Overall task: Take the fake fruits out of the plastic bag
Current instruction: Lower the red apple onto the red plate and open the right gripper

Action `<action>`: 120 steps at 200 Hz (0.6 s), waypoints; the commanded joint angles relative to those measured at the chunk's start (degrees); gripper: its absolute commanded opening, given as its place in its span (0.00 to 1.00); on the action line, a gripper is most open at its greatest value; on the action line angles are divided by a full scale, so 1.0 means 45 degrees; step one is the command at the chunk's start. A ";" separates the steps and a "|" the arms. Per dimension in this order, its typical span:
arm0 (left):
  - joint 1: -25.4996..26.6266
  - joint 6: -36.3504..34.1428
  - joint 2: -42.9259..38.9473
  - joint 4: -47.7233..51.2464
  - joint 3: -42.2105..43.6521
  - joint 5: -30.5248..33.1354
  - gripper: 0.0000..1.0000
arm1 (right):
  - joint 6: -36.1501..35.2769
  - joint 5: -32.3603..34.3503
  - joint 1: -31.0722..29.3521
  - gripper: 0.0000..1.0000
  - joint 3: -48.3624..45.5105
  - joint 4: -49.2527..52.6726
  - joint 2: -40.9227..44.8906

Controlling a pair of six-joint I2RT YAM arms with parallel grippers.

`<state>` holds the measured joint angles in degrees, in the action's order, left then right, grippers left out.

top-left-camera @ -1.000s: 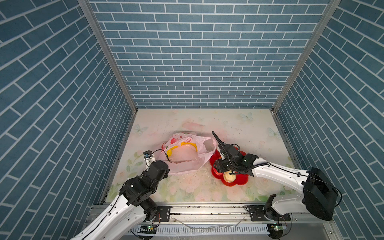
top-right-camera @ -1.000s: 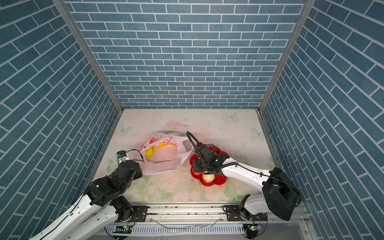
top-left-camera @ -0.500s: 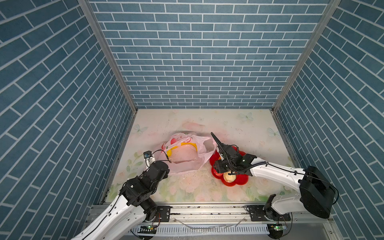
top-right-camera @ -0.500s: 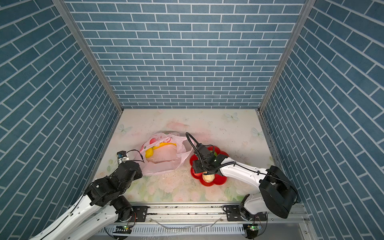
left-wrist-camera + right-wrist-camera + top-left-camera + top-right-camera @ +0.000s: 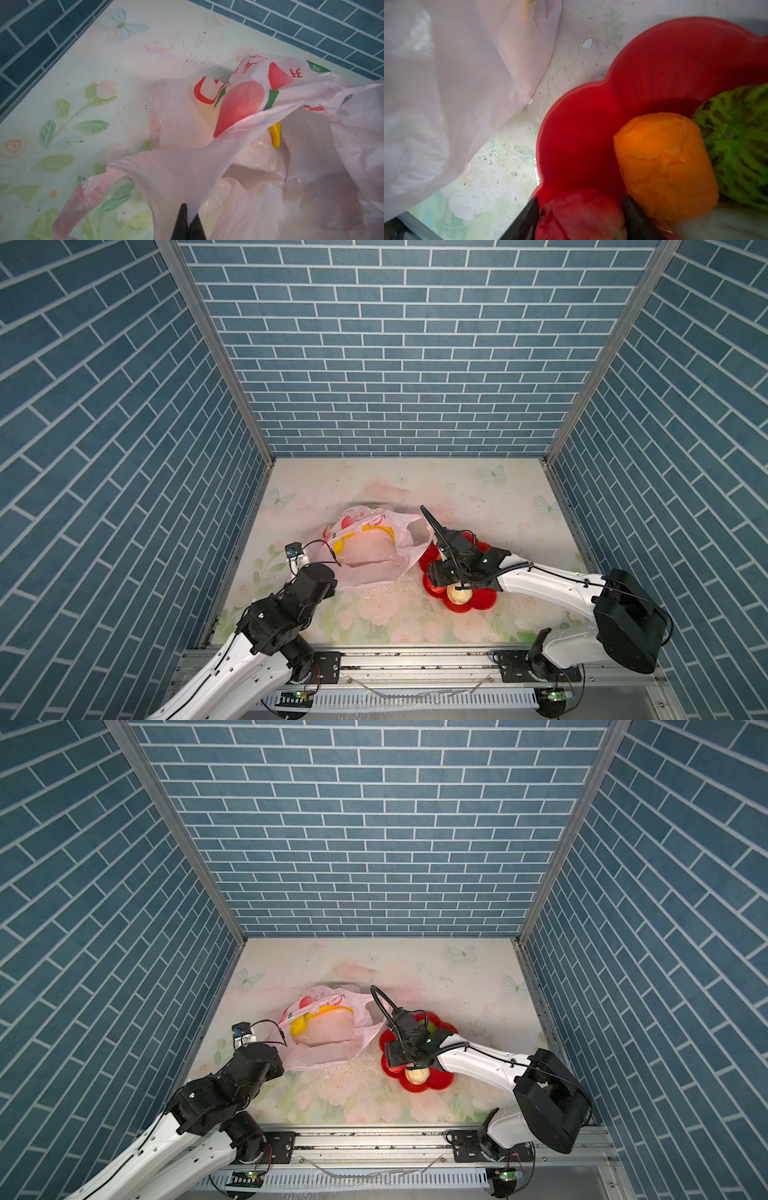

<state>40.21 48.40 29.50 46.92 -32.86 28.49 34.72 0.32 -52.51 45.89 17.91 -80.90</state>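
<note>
Fruits lay split: we saw the banana in the bag, our left claw clamped on it; right claw straddled a red fruit in the dish, grip unclear to us.

Edged a shade further down with the right gripper, low over the red dish, fingers either side of the wrinkled red fruit. Swung the black elbow joint inward too, slightly toward the middle in both top views.
</note>
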 commanded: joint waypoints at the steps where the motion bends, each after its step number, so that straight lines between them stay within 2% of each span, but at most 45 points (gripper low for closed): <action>1: 0.0030 -0.0094 -0.0168 0.0394 0.0174 0.0160 0.00 | 0.0375 0.0290 -0.0056 0.65 -0.0061 0.0071 -0.0049; 57: 0.0033 -0.0111 -0.0158 0.0356 0.0198 0.0173 0.00 | 0.0327 0.0512 -0.0067 0.73 0.0247 0.0426 0.0384; 120: 0.0030 -0.0257 -0.0207 0.0240 0.0193 0.0142 0.00 | 0.0314 0.1378 -0.0051 0.74 0.0540 0.1554 0.1933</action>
<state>40.21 48.14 29.08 47.29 -32.86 28.49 34.74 3.16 -52.51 46.02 20.95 -75.64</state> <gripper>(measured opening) 0.045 0.740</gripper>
